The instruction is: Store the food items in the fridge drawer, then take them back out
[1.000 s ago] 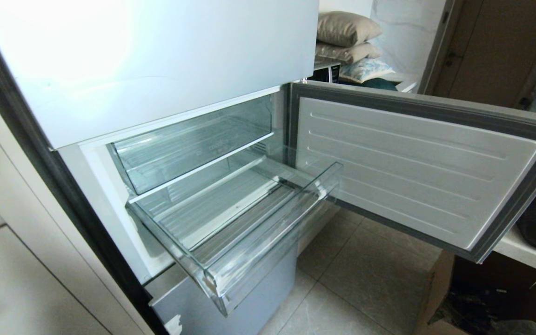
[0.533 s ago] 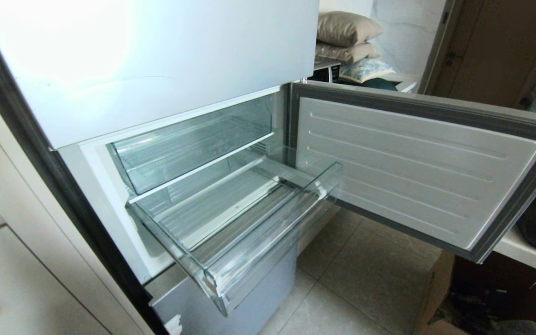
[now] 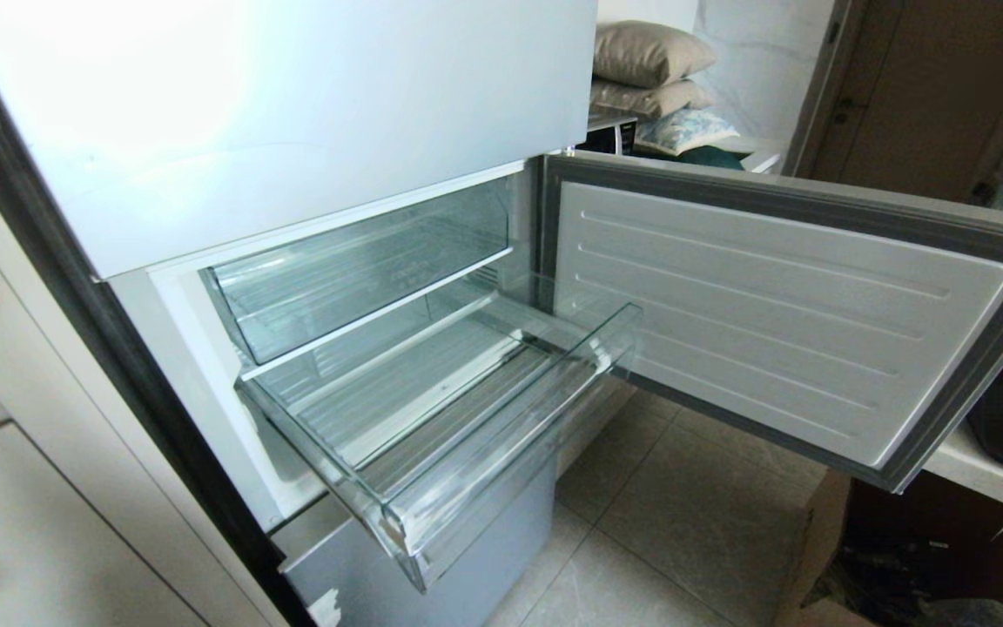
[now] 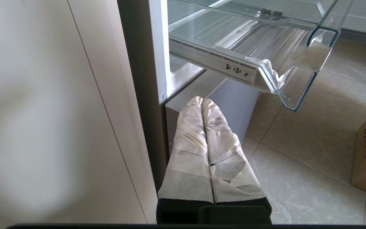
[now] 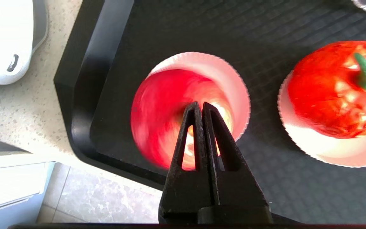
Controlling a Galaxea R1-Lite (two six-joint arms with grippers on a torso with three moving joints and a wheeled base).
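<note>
Stage: the storing half is judged barely begun; nothing has been put in the fridge drawer [image 3: 432, 418], and the taking-out half lies entirely ahead.

Fridge drawer: it is pulled well out of the pale fridge [image 3: 292, 104] with its door [image 3: 780, 322] swung wide; only the ribbed clear floor is seen inside, no fruit.

Upper bin: a second clear bin [image 3: 353, 270] sits pushed in above the drawer and is likewise seen without food.

Apple: the glossy red apple [image 5: 167, 117] sits in a white paper cup on a black tray [image 5: 87, 82], directly beneath the tips of the right end effector [image 5: 199, 106]; it is blurred, and whether the tips touch it cannot be told.

Second fruit: the bumpier orange-red fruit [image 5: 332, 89] with a green stem rests in its own paper cup on the same tray, to one side of the right end effector and apart from the apple.

Right end effector: its two black fingers are pressed together above the apple; whether it already has hold of the apple cannot be told, so whether it must open before lifting is left unjudged.

Left end effector: the left end effector [image 4: 202, 101], wrapped in pale tape, is parked low with its fingers closed and empty, just below the drawer's front lip and beside the fridge's side.

Counter: the tray lies on a speckled counter [image 5: 21, 108], off to the side of the open door.

Left to do: both fruits are to be lifted, placed in the drawer, then lifted back out.
</note>
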